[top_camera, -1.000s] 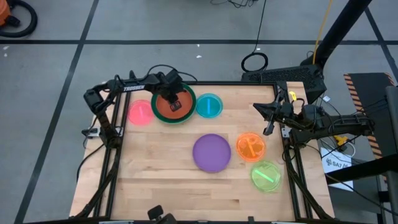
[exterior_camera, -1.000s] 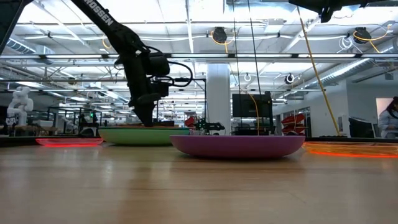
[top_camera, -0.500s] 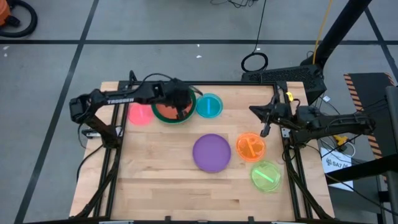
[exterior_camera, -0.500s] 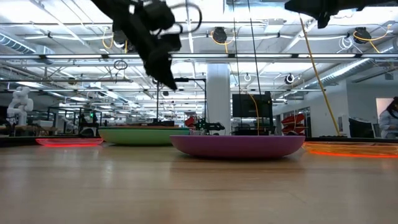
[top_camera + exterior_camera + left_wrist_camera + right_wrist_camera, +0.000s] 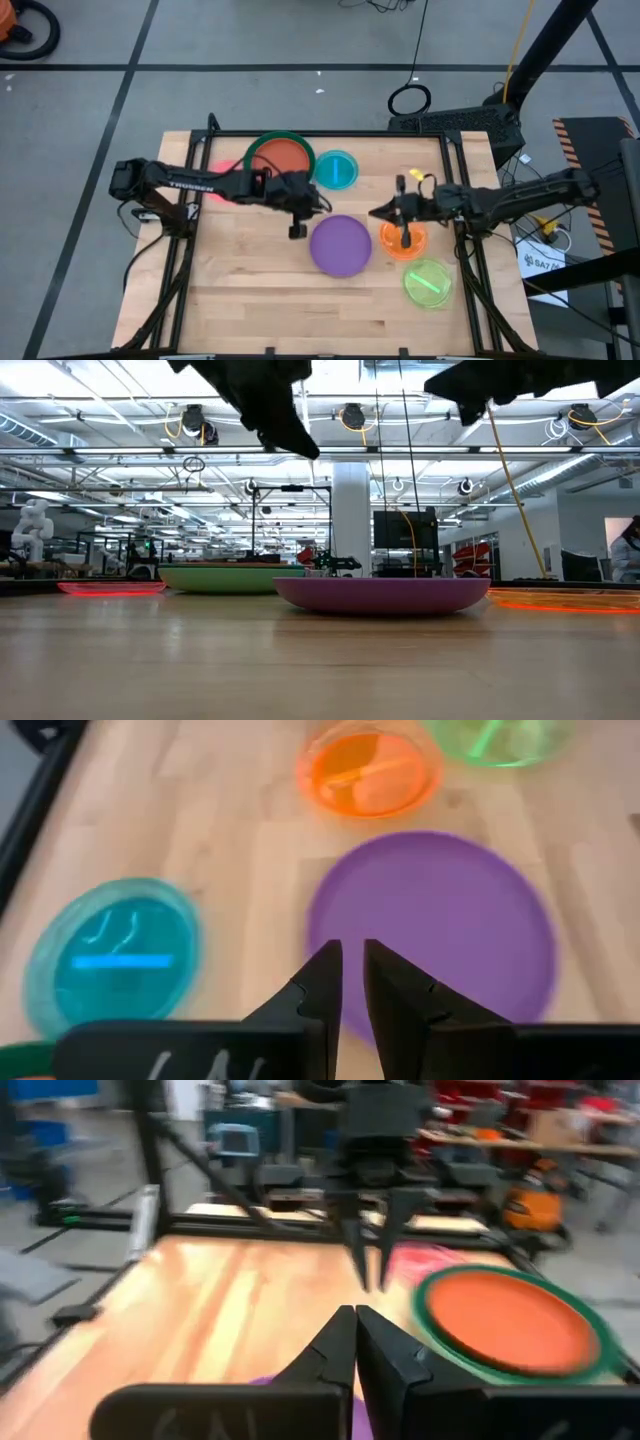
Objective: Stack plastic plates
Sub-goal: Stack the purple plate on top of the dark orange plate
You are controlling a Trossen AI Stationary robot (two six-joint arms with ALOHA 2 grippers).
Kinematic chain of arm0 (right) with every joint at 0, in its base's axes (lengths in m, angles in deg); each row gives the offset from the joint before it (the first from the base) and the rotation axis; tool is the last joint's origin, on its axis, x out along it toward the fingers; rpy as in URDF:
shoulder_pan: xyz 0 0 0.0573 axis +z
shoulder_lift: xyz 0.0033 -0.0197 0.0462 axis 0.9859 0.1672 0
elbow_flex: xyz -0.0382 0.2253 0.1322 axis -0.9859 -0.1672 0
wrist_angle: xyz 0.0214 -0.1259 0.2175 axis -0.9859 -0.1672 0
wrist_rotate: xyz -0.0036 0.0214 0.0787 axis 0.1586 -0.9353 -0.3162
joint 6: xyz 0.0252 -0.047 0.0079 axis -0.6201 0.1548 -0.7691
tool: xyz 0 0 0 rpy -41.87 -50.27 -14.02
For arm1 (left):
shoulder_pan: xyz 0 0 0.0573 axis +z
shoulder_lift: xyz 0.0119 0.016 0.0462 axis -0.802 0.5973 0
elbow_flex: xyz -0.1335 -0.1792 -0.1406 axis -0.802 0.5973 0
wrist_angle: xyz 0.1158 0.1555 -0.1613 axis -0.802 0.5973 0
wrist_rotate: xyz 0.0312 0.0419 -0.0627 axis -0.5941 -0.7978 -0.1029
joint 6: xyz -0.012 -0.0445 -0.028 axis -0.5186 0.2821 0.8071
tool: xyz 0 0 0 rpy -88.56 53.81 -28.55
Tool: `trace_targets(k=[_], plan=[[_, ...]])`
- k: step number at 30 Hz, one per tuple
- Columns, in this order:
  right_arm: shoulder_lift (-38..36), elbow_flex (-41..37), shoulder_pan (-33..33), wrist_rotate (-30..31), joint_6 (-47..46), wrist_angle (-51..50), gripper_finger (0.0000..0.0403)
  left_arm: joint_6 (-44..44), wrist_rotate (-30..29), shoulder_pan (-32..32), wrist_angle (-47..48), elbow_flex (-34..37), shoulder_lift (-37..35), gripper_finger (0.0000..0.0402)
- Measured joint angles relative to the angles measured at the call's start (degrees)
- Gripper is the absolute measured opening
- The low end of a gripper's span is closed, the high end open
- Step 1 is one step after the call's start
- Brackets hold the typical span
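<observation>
My left gripper (image 5: 320,207) hangs in the air between the stacked plates and the purple plate (image 5: 340,245), its fingers open by a narrow gap (image 5: 352,965). It also shows in the right wrist view as my left gripper (image 5: 372,1275). My right gripper (image 5: 374,213) is shut and held high, left of the orange plate (image 5: 403,238). The red-orange plate (image 5: 280,158) lies nested in the dark green plate (image 5: 303,150). The blue plate (image 5: 337,170), lime green plate (image 5: 428,283) and half-hidden pink plate (image 5: 222,167) lie flat on the table. I cannot make out a light green large plate.
The wooden table (image 5: 250,290) has bare board along its near side and near-left corner. A dark frame rail (image 5: 330,133) runs along the far edge and cables hang at both sides. In the low view both arms stand well above the plates (image 5: 380,595).
My left gripper has lifted off the red-orange plate and travelled toward the near-right, ending beside the purple plate. My right gripper has swung from the right edge toward the table's middle, past the orange plate. No plate has moved.
</observation>
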Motion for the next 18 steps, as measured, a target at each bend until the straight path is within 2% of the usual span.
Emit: trace_targets(k=[3,7,18], plan=[[2.3,0.0,2.6,-0.1,2.8,3.7,0.0006,1.4,-2.0,-2.7,0.4,0.0,0.0,0.0053],[1.1,0.0,4.2,0.3,6.6,4.2,0.0006,4.2,-3.8,-6.0,0.5,0.0,0.0,0.0053],[-4.1,-0.3,4.3,1.9,8.0,-2.4,0.0006,9.5,-4.2,-11.5,-2.7,0.0,5.8,0.0053]])
